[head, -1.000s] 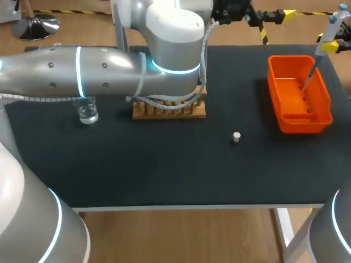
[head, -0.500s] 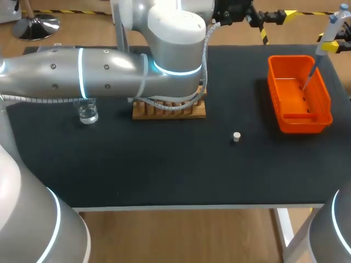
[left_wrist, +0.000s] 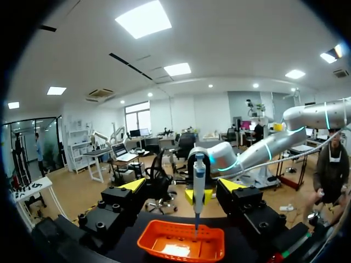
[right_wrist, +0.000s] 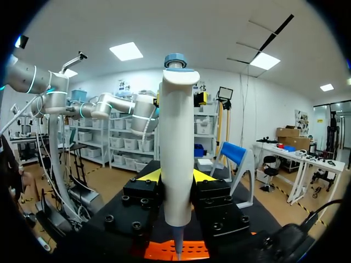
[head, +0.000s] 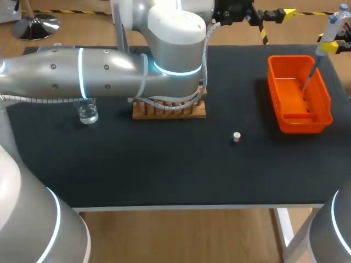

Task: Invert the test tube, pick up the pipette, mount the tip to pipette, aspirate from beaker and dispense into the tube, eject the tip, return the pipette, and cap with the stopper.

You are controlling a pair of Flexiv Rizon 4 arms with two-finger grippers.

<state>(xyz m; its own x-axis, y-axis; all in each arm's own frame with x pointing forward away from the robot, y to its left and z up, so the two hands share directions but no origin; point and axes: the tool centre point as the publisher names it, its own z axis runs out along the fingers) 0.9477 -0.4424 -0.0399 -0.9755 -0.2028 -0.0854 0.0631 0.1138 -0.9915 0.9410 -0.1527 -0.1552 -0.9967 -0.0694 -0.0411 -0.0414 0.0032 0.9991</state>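
Here the right jaws are closed on the pipette. They grip its white body from two sides and hold it upright over the far right corner of the bench. Its thin end points down into the orange bin, which stands at the right edge. The left jaws are wide open and hold nothing; the pipette is ahead of them, well apart. The stopper lies near the bench's middle, the beaker near the left edge, and the rack between them.
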